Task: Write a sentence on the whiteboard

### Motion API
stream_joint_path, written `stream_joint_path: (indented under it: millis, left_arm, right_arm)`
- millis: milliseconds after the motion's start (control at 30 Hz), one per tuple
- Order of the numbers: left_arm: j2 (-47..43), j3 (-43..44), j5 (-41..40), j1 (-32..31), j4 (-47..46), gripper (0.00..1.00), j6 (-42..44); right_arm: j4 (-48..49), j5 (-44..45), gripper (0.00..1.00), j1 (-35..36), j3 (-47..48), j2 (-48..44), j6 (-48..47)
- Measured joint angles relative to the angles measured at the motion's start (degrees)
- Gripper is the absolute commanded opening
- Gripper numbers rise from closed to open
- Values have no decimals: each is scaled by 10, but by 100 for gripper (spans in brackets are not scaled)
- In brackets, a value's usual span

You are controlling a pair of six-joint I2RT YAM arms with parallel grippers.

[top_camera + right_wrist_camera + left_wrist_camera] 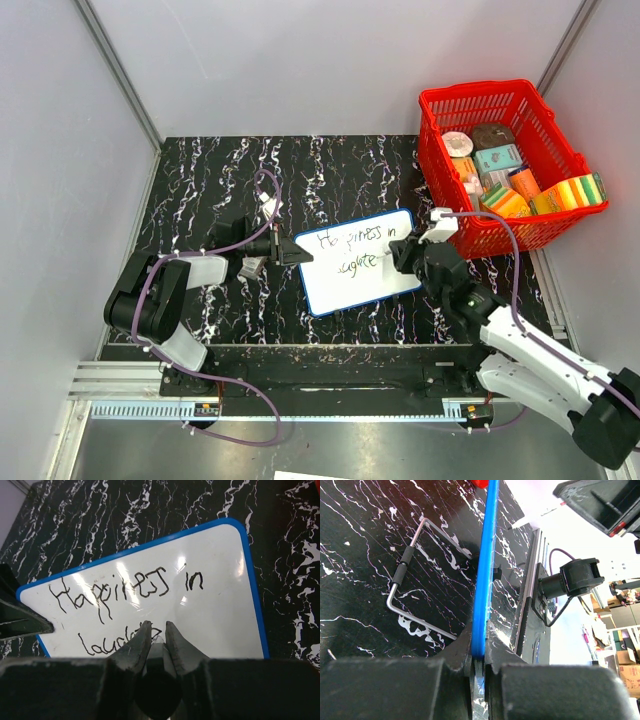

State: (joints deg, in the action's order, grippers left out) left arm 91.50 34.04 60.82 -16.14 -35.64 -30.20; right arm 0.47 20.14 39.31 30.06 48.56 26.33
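My left gripper point(292, 250) pinched tight on the whiteboard point(360, 288) edge, my right gripper point(158, 628) tipped down, fingers point(134, 646) squeezing a pen point(159, 647) between them.

Overhead, two wrist close-ups; whiteboard point(358, 262) shared

**Black Joints, Pale Shells, Purple Cable**

The left arm point(150, 300) shows chunky black joints under light grey link covers. The right arm point(540, 355) wears white shells over black joints, and there's a tiny green light point(470, 298) on it. Purple cables point(514, 270) loop off both. Up close, the left gripper point(477, 662) is matte black and blocky. The right gripper point(159, 627) has dark fingers tapering to narrow tips.
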Motion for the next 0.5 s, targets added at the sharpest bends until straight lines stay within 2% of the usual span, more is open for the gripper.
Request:
stream_joint_path:
  millis: [167, 500]
  left_arm:
    - [0, 0, 0, 0, 0, 0, 0]
    - [0, 0, 0, 0, 0, 0, 0]
  right_arm:
    - [9, 10, 0, 0, 6, -19, -7]
    - [15, 29, 0, 0, 16, 15, -19]
